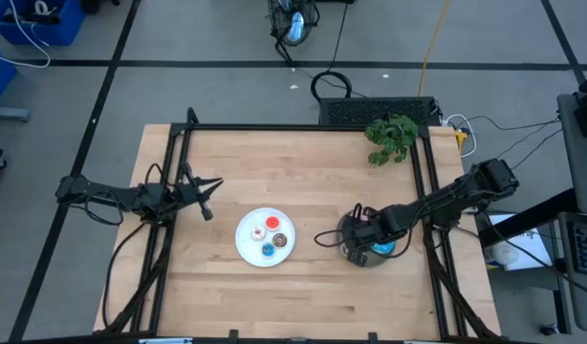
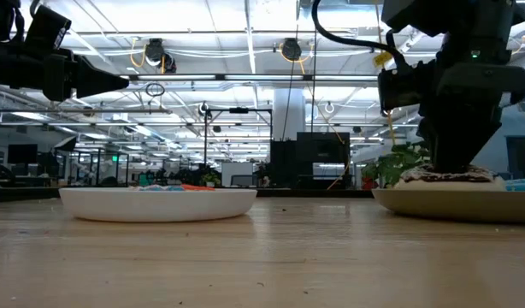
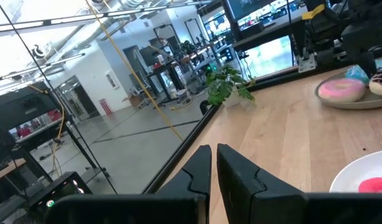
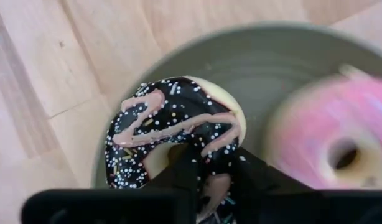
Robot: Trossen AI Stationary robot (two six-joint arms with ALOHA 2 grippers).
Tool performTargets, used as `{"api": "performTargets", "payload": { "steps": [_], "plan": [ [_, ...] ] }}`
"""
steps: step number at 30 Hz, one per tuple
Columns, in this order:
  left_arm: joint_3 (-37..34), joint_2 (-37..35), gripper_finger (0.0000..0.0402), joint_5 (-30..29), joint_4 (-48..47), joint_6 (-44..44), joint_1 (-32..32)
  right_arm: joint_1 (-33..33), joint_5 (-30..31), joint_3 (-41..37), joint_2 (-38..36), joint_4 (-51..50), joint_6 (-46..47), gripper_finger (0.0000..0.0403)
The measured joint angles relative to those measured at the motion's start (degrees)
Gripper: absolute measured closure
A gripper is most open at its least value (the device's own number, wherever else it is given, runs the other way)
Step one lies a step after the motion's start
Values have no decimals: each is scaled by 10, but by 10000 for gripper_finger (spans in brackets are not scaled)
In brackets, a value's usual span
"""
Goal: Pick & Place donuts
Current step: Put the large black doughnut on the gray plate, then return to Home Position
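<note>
On the pale wooden desk [image 1: 274,296] sit two round plates. The white plate [image 1: 248,245] near the middle holds the small toy donuts: a red-iced one [image 1: 272,225], a pink-and-white one [image 1: 259,232], a brown one [image 1: 279,239] and a blue one [image 1: 268,250], lying close together. The grey plate [image 4: 284,59] on the right side carries the larger rings. A chocolate-iced donut with pink drizzle and white sprinkles [image 4: 172,127] lies against the plate's near rim, beside a pink-iced donut [image 4: 340,140], and a blue-iced donut [image 1: 382,249] shows under the arm in the high view. The right claw [image 4: 206,180] is down on this plate, its two dark fingers opening around the rim of the chocolate donut, one inside the hole and one outside. The left claw [image 1: 206,199] hangs above the desk to the left of the white plate, well apart from it, fingers close together and holding nothing. A green leafy plant [image 1: 391,137] lies at the far edge of the desk.
</note>
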Motion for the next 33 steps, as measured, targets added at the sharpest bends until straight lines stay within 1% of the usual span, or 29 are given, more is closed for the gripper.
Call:
{"api": "performTargets", "payload": {
  "steps": [2, 9, 12, 15, 18, 24, 26, 28, 30, 33],
  "plan": [
    [0, 0, 369, 0, 0, 0, 0, 0, -16, 0, 0, -1, 0, 321],
    [0, 0, 369, 0, 0, 0, 0, 0, -17, 0, 0, -13, -1, 230],
    [0, 0, 369, 0, 0, 0, 0, 0, -17, 7, 0, -30, -4, 203],
    [0, 0, 369, 0, 0, 0, 0, 0, -18, 24, 0, -61, -3, 186],
    [0, 0, 369, 0, 0, 0, 0, 0, -16, 51, 0, -98, -2, 178],
    [0, 0, 369, 0, 0, 0, 0, 0, -13, 106, 0, -170, -1, 180],
    [0, 0, 369, 0, 0, 0, 0, 0, -12, 122, -1, -181, -2, 183],
    [0, 0, 369, 0, 0, 0, 0, 6, -9, 134, -7, -177, -26, 187],
    [0, 0, 369, 0, 0, -1, 0, 23, 25, 147, -17, -171, -56, 195],
    [0, 0, 369, -2, 0, 6, 0, 56, 108, 158, -53, -170, -88, 214]
  ]
}}
